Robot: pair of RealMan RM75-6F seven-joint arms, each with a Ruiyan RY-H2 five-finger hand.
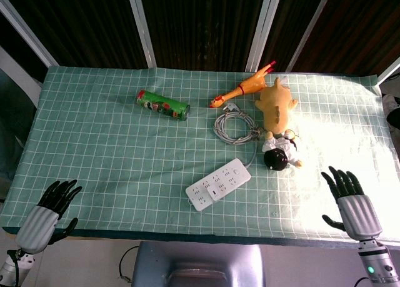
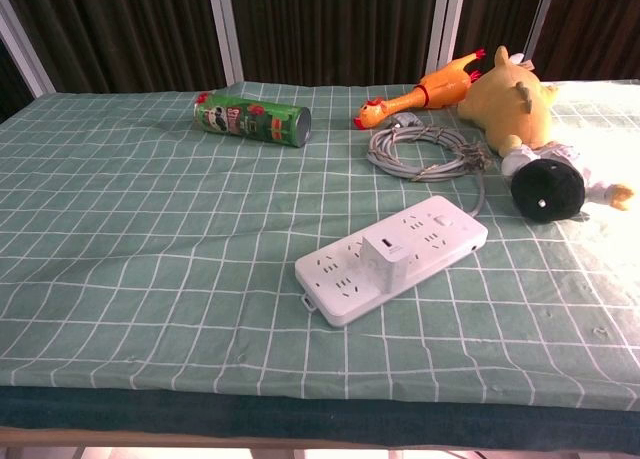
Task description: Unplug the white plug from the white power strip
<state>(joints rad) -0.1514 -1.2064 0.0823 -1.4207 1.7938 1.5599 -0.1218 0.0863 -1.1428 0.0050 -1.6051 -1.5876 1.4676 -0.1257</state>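
The white power strip (image 1: 218, 184) (image 2: 392, 256) lies slantwise near the table's middle front. A white plug (image 1: 216, 191) (image 2: 388, 259) sits in it, about halfway along. Its grey cord (image 1: 232, 125) (image 2: 425, 153) coils behind it. My left hand (image 1: 49, 212) hovers at the front left corner with fingers spread, holding nothing. My right hand (image 1: 352, 203) stands at the front right edge, fingers spread forward, holding nothing. Both hands are far from the strip. The chest view shows neither hand.
On the green checked cloth (image 1: 100, 149) lie a green can (image 1: 163, 105) (image 2: 253, 120) on its side, a rubber chicken (image 1: 244, 87) (image 2: 425, 91), a yellow plush toy (image 1: 276, 104) (image 2: 510, 107) and a small black-headed doll (image 1: 279, 152) (image 2: 552, 186) right of the cord.
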